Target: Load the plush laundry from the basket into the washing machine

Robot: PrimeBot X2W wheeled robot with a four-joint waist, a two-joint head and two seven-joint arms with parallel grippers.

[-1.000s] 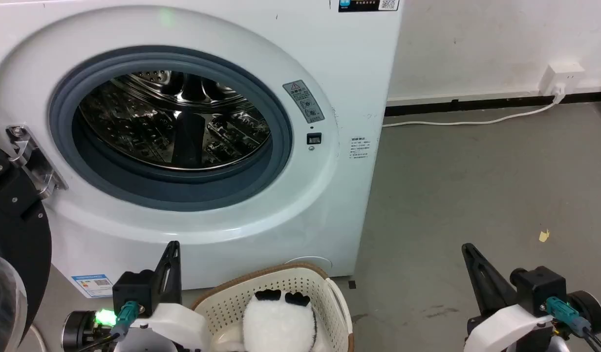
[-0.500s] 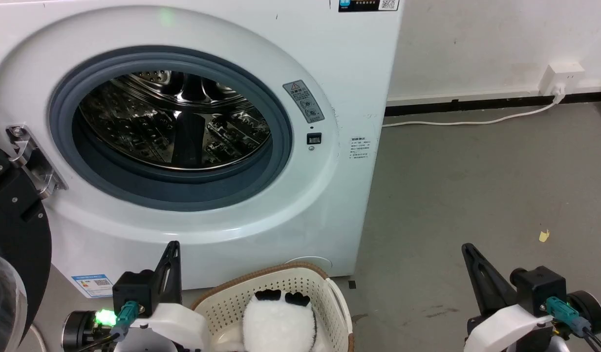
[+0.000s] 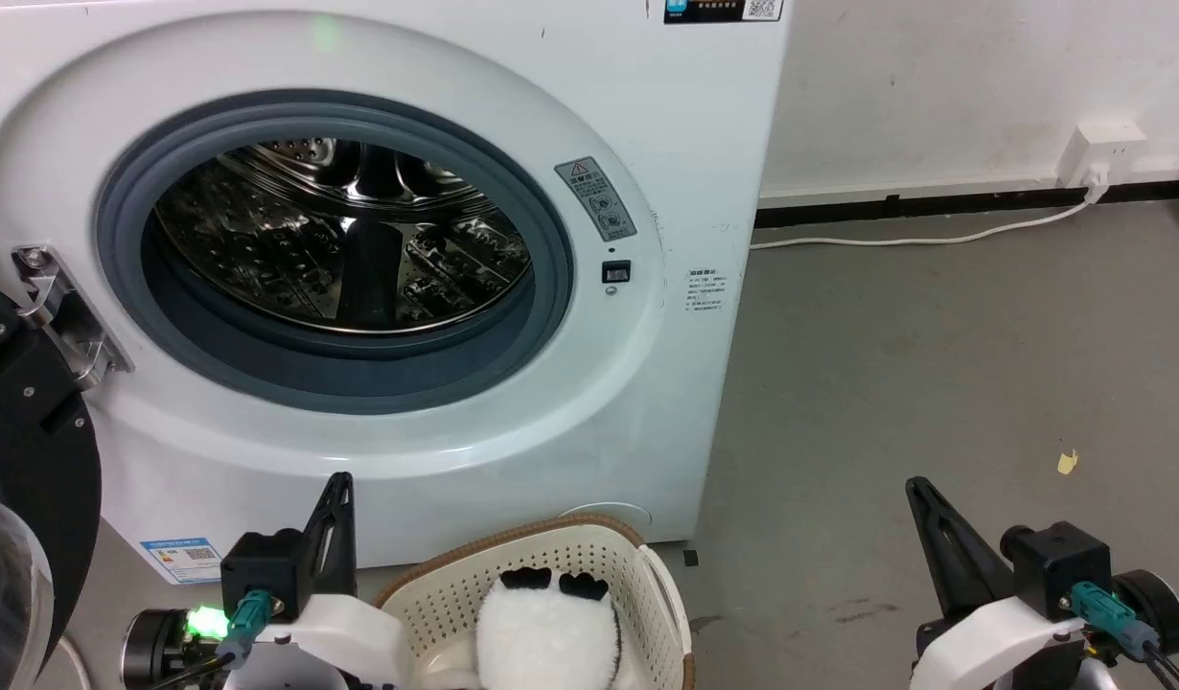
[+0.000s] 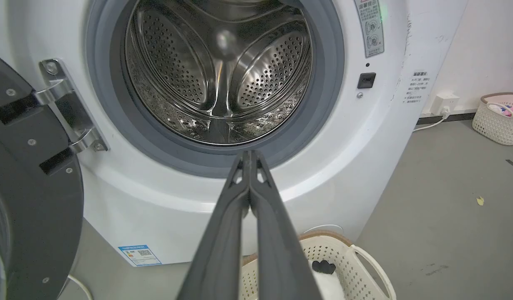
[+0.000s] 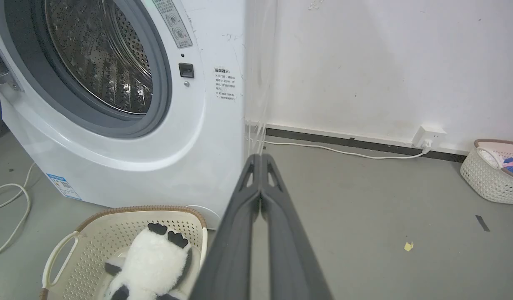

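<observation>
**A:** Since both pairs of fingers are pressed flat together with nothing between them, what does the pickup begin with?

**B:** Parting them. The left gripper (image 3: 339, 484) stands just left of the basket (image 3: 509, 542). The right gripper (image 3: 916, 487) is well off to the basket's right. Both point up past the basket and neither touches it. I judge the left one better placed. It should spread its fingers, tip down over the basket's rim and sink deep into the body of the plush laundry (image 3: 547, 638). It should not nip a black limb, because fluff gives and a shallow pinch may slip.

**A:** Where does the toy lie?

**B:** It lies inside the basket, with its two black patches toward the basket's far wall. It is lower than the left fingertips, just to their right, and apart from both grippers.

**A:** And beyond the basket?

**B:** The washing machine (image 3: 668, 125) stands just behind the basket, and its door (image 3: 32, 479) is swung open to the basket's left. The steel drum (image 3: 340, 240) sits above and behind the basket. The toy should be lifted clear of the basket's rim before it rises toward the grey seal (image 3: 359, 379).
</observation>
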